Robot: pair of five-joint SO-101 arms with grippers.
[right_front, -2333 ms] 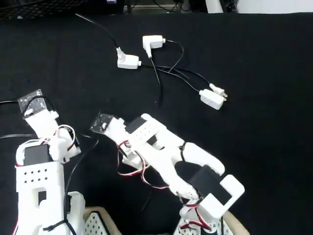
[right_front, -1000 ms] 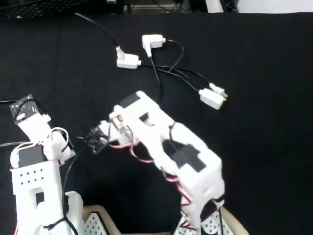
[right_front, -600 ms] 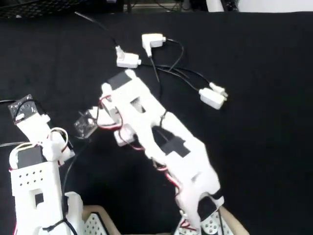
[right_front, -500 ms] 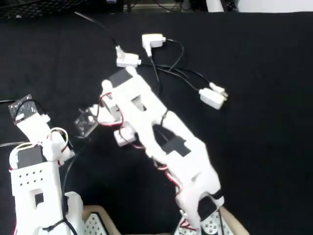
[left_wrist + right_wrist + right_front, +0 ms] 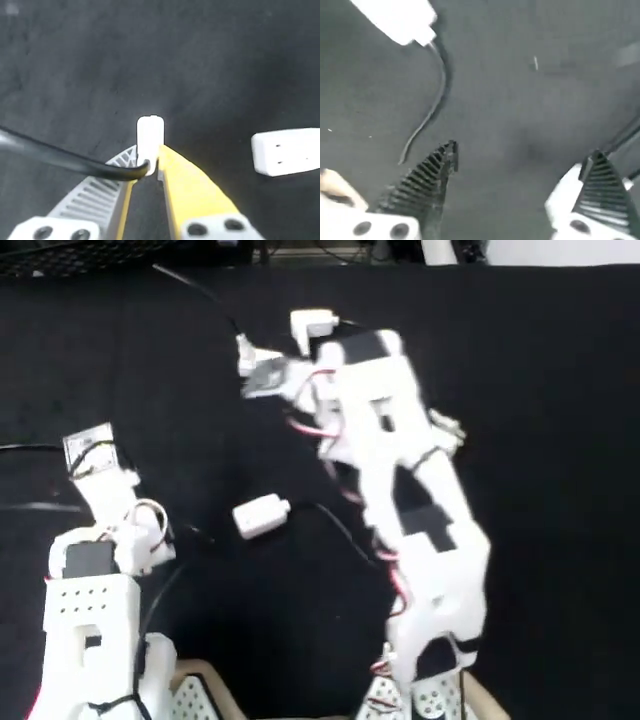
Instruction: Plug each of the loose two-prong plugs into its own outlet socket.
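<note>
High view, change: right arm has swung up from low over the middle of the table and now stretches to the far side, with the right claw (image 5: 275, 380) over bare cloth mid-table.
Uncovered by the swing: socket block (image 5: 260, 515) lies in the open on the black cloth (image 5: 560, 440), its lead trailing toward the right arm.
Right claw state: jaws spread wide with nothing between them. A corded white piece (image 5: 395, 17) lies just beyond the tips; I cannot tell which plug it is.
Left arm: shifted only slightly.
Left claw (image 5: 148, 150) state: clamped on a small plug (image 5: 150, 130) with a black cable (image 5: 65, 159) running off it.
Small plug vs socket block: near each other but apart, not lined up.
Other plugs: top plug (image 5: 312, 322) untouched; side plug (image 5: 447, 427) partly behind the right arm.
Meaning (judgement): no plug seated yet. With the socket block now clear, the left claw could bring its plug in. The right claw looks to be heading for the side plug but has not closed on it.
</note>
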